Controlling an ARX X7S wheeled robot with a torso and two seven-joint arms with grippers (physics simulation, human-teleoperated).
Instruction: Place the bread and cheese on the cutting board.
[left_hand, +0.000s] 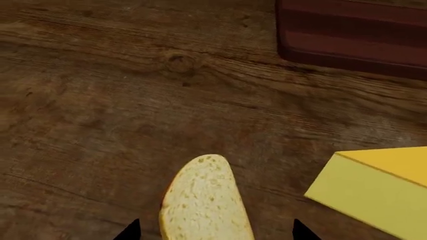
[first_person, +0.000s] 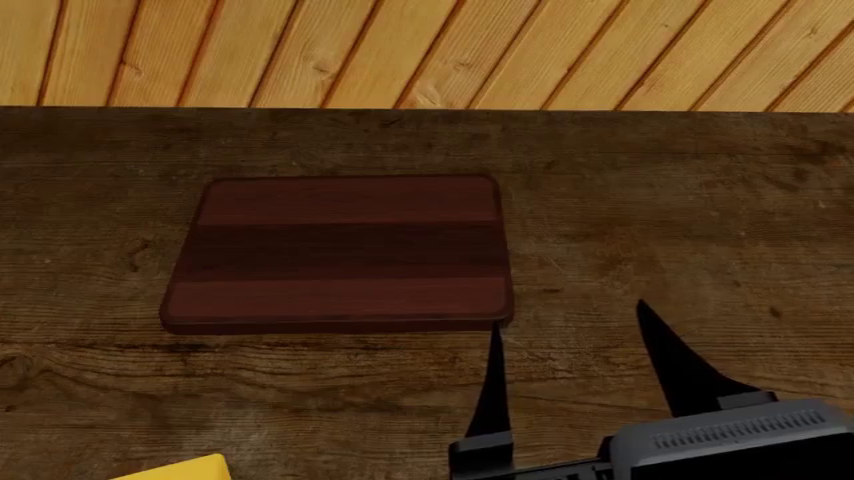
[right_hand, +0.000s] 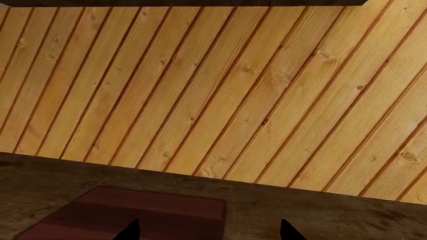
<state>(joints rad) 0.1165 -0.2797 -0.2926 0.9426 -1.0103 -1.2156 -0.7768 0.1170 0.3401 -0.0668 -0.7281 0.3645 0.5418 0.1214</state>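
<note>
In the left wrist view the bread (left_hand: 203, 200), a pale half-round slice with a golden crust, lies flat on the brown countertop. It sits between the spread fingertips of my left gripper (left_hand: 217, 231), which is open and touches neither side of it. The yellow cheese (left_hand: 380, 187) wedge lies just beside the bread; only its corner (first_person: 180, 468) shows at the head view's bottom edge. The dark reddish cutting board (first_person: 340, 255) lies bare mid-counter, and a corner of it (left_hand: 353, 35) shows beyond the bread. My right gripper (first_person: 569, 318) hangs open over the counter, just off the board's near right corner (right_hand: 133, 215).
A wall of orange wooden planks (first_person: 427, 50) rises straight behind the counter's far edge. Brown grained countertop (first_person: 694, 220) stretches to the right of the board and in front of it.
</note>
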